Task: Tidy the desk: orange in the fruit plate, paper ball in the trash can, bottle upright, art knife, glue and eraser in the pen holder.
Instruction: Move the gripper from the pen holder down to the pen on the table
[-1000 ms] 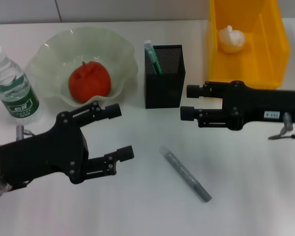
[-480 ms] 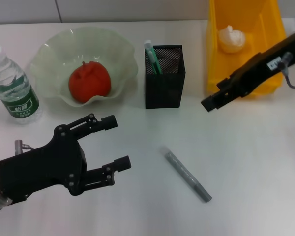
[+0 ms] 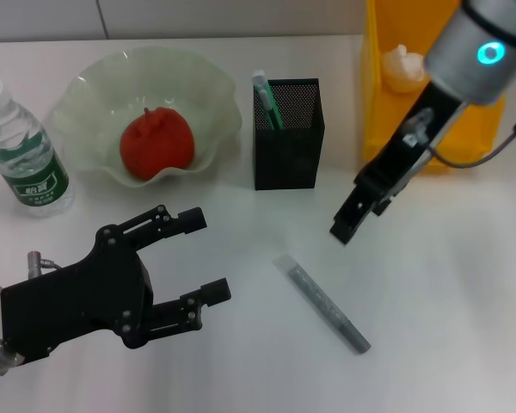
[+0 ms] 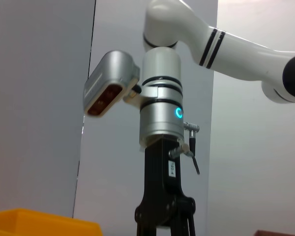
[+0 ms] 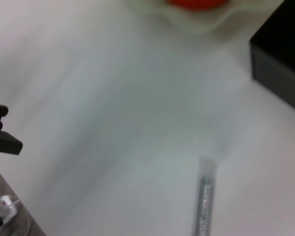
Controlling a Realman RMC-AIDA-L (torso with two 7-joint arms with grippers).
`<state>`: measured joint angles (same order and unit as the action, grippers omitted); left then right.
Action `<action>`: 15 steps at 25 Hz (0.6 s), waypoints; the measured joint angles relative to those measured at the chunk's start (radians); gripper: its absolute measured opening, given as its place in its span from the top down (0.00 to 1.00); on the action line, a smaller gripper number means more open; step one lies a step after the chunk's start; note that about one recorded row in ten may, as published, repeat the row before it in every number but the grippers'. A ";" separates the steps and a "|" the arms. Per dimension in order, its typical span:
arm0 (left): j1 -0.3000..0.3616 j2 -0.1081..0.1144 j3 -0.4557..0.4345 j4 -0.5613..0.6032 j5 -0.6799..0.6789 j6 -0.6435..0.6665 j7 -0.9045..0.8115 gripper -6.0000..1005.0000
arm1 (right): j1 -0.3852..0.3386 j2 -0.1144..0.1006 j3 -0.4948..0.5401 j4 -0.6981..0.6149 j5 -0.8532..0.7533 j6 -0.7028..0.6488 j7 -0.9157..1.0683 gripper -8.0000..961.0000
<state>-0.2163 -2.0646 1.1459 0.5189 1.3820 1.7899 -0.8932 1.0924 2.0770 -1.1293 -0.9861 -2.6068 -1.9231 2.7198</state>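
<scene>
The art knife (image 3: 322, 304), a slim grey stick, lies flat and slantwise on the white surface (image 3: 447, 284) in front of the pen holder (image 3: 288, 133), well apart from it; it appears to be the one thing not yet tidied. The orange (image 3: 157, 143) sits in the fruit plate (image 3: 86, 95), the paper ball (image 3: 402, 69) in the trash can (image 3: 387, 129), the bottle (image 3: 19, 146) stands upright, and a green-capped stick already leans inside the holder. The right gripper (image 3: 342, 228) points down toward the surface just beyond the knife's far end, probably lining up to take it; its jaws are apart. The left gripper (image 3: 198, 258) hovers well above the table at the near left, spread wide and holding nothing, seemingly kept out of the way
</scene>
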 joint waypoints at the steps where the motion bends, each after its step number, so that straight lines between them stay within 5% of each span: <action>1: -0.001 0.000 0.000 0.000 0.000 -0.001 0.000 0.20 | 0.012 0.001 -0.007 0.032 -0.001 0.009 0.006 0.24; 15: 0.001 -0.002 0.000 -0.001 0.003 -0.007 0.003 0.20 | 0.041 0.015 -0.209 0.209 0.022 0.165 0.045 0.24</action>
<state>-0.2156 -2.0671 1.1459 0.5180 1.3849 1.7827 -0.8900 1.1336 2.0922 -1.3378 -0.7767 -2.5845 -1.7585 2.7648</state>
